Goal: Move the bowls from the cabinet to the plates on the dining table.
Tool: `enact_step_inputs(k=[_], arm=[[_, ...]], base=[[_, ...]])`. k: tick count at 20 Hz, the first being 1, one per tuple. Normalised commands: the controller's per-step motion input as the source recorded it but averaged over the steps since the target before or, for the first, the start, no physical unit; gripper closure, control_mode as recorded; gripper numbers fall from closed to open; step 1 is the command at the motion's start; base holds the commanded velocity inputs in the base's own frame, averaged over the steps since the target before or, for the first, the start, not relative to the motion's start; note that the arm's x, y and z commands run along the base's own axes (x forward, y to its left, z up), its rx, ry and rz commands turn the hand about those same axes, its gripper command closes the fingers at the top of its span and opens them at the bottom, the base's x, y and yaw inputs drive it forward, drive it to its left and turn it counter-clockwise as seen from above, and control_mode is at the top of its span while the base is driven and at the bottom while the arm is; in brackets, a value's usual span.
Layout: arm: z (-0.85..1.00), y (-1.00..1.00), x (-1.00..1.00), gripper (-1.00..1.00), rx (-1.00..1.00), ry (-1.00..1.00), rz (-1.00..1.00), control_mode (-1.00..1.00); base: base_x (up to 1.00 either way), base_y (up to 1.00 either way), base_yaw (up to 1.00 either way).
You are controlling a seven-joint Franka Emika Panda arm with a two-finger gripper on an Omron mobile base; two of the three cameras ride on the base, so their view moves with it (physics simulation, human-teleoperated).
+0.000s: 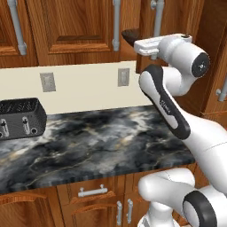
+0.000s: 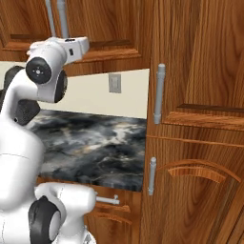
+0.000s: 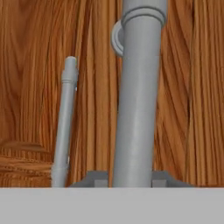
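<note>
I have my end effector [image 3: 130, 180] clenched on the long grey bar handle [image 3: 136, 100] of the wall cabinet [image 3: 192, 87], one fingertip [image 3: 97, 178] on each side of the bar near its lower part, so the step in hand is, as I judge it, pulling this door open to reach the bowls. From the left base view my hand [image 1: 153, 44] sits up against the cabinet front above the cream wall, and a dark rounded edge [image 1: 131, 35] just beside my hand may be a bowl rim inside a gap, though I cannot say for certain; the bowls themselves are otherwise hidden behind the doors, and the plates and dining table lie somewhere outside these pictures. To do this well I should keep the bar centred between my fingertips and pull along the arc the door wants to follow, not straight back, since a straight pull would twist the bar in my grip and might slip off it. A second handle [image 3: 64, 122] stands just beside mine on the neighbouring door, so I should keep my hand from brushing it as I swing. My elbow hangs over the marble tabletop [image 1: 88, 142], well apart from the black toaster [image 1: 20, 117], so I have room to draw back. I should open the door wide enough that my hand can later enter squarely, then let go cleanly before reaching in.
</note>
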Motion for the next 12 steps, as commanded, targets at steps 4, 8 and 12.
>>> enact_step_inputs(k=[4,8,12], arm=[[0.28,-0.15,-0.79,1.00,0.00,-0.22,0.09,-1.00],[0.29,-0.09,-0.57,-1.00,0.00,-0.20,0.06,-1.00],[0.27,0.00,-0.45,-1.00,0.00,-0.17,0.01,-1.00]], base=[[0.00,0.00,0.00],[0.00,0.00,0.00],[0.00,0.00,0.00]])
